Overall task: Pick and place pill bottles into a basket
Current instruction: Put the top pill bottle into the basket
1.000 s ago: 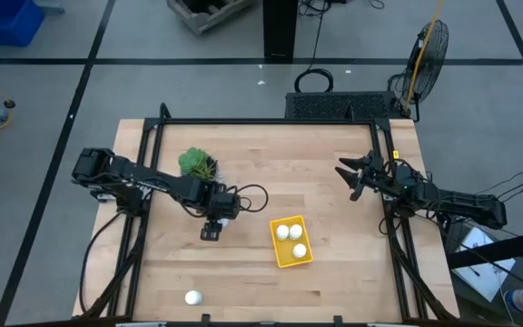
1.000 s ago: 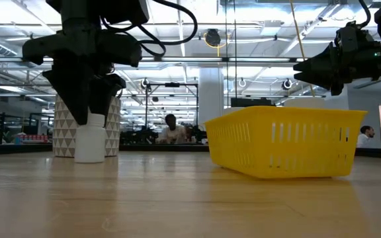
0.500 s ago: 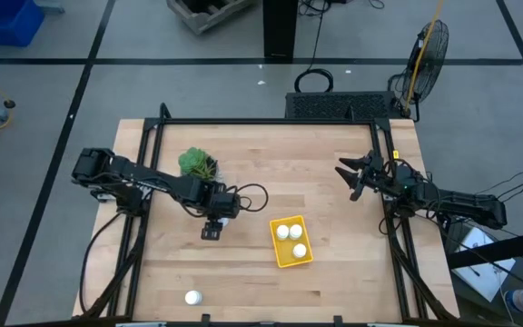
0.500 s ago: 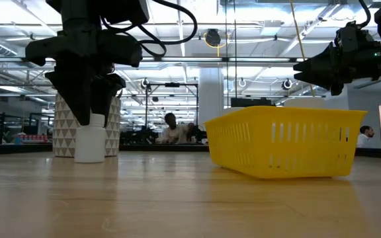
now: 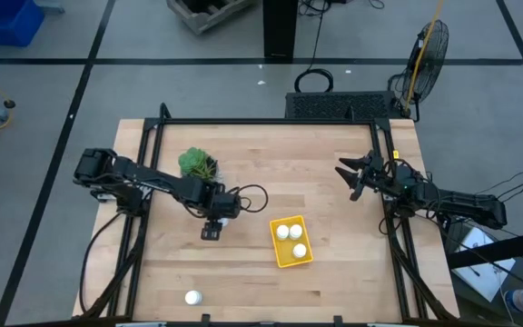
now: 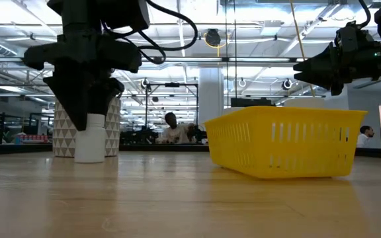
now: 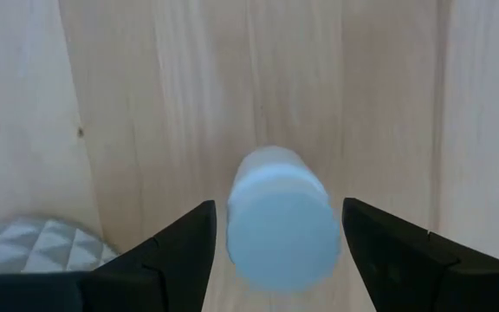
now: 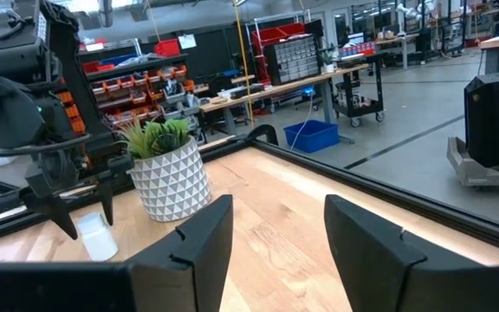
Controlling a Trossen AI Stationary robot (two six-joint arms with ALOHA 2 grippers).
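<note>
A white pill bottle [image 7: 280, 217] stands upright on its base on the table [image 6: 90, 142]. My left gripper [image 7: 280, 251] points down over it, open, with one finger on each side of its cap and a narrow gap on both sides; it partly hides the bottle in the high view [image 5: 210, 232]. The yellow basket [image 5: 275, 247] holds three white bottles [image 5: 282, 232]. One more bottle [image 5: 192, 297] lies near the table's near edge. My right gripper [image 5: 348, 177] is open and empty, raised near the table's right edge.
A green plant in a white patterned pot [image 5: 197, 164] stands just beyond the left gripper, behind the bottle in the low view [image 6: 114, 125]. The basket [image 6: 283, 142] sits to the right of the left gripper. Black rails run along the table's left, right and far edges.
</note>
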